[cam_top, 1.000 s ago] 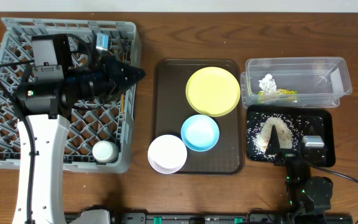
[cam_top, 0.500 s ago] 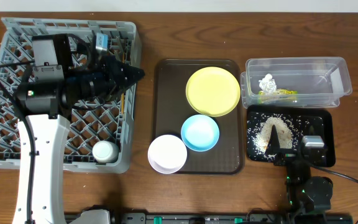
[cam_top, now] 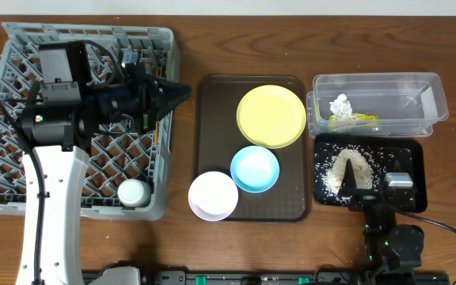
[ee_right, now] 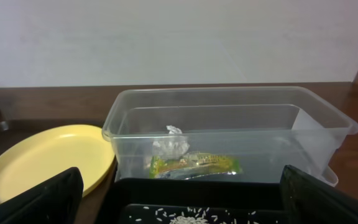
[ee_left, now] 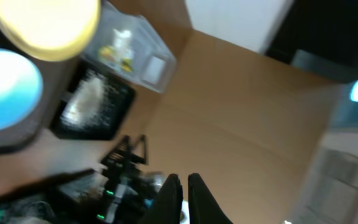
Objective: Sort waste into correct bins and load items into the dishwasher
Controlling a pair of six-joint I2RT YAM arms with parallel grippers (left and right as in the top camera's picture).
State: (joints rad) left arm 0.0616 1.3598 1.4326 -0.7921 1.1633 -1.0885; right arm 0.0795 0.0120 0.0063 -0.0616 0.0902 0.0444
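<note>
Loading the rack (cam_top: pixel 6 162), left of the tray (cam_top: pixel 216 119), by the look of it: already carrying the cup (cam_top: pixel 133 192) and, seemingly, the chopsticks (cam_top: pixel 158 131) by its tray-side wall. Holding the left claw (cam_top: pixel 185 93) pinched shut on nothing above that wall. Probably needing next: swinging over the tray, spreading the jaws, gripping a rim of the plate (cam_top: pixel 271 116), blue bowl (cam_top: pixel 255 169) or pale bowl (cam_top: pixel 213 195). Lying edge to edge there, so possibly crowding a grip. Right of the tray: tub (cam_top: pixel 406 103) containing tissue (cam_top: pixel 340 104) and wrapper (cam_top: pixel 353 120); black tray (cam_top: pixel 406 154) bearing rice (cam_top: pixel 352 165). Parking the right claw (cam_top: pixel 373 188) over it, spread wide, empty.
</note>
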